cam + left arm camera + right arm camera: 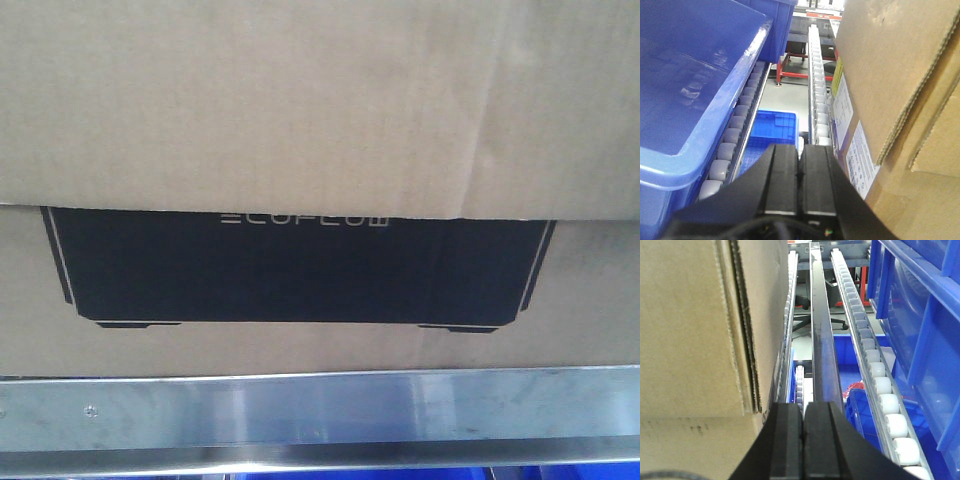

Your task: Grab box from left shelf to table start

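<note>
Filling the front-facing view, the box (300, 120) sits on the left shelf (320, 415) just behind its silver front rail, black ECOFLOW panel facing out. In the left wrist view, the left gripper (800, 152) has its jaws pressed together on nothing, between the box's labelled side and a blue bin (685, 100) resting on a roller track (735, 135). In the right wrist view, the right gripper (803, 410) likewise shows jaws closed and empty, the box's cardboard side just beside it and a second roller track (875, 375) with blue bins (920, 315) across from it.
</note>
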Action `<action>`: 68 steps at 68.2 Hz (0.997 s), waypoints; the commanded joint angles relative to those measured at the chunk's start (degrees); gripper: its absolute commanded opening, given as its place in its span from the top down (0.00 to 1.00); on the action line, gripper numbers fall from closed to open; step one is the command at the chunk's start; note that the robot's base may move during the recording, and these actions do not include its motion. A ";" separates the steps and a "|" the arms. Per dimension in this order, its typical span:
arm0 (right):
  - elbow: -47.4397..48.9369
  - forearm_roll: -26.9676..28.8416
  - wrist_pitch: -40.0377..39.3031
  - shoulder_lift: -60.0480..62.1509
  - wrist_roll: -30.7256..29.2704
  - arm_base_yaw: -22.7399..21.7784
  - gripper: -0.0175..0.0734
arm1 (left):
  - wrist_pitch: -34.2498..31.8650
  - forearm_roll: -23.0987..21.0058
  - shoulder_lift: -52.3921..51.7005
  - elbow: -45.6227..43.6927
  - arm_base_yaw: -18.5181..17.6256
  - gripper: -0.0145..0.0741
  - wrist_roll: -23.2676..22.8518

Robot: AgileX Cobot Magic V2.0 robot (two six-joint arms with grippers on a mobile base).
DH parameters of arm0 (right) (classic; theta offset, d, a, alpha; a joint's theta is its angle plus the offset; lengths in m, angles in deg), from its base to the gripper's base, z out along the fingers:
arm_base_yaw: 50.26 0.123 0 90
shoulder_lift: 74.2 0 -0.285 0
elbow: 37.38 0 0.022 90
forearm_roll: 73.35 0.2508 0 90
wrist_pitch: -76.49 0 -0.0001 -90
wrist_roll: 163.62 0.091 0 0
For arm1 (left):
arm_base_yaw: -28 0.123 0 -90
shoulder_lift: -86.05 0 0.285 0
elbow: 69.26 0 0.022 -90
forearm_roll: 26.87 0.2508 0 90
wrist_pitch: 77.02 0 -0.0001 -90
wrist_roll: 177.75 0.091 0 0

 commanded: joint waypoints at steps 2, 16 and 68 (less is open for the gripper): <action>-0.11 0.00 -5.13 0.53 -0.13 -0.26 0.74 | -5.15 -0.10 -1.04 -0.35 0.05 0.94 0.16; -0.11 0.00 -5.13 0.53 -0.13 -0.26 0.74 | -5.15 -0.10 -1.04 -0.35 0.05 0.94 0.16; -0.11 0.00 -5.56 0.53 -0.13 -0.26 0.74 | -8.98 -1.24 -0.53 -6.26 0.05 0.94 0.16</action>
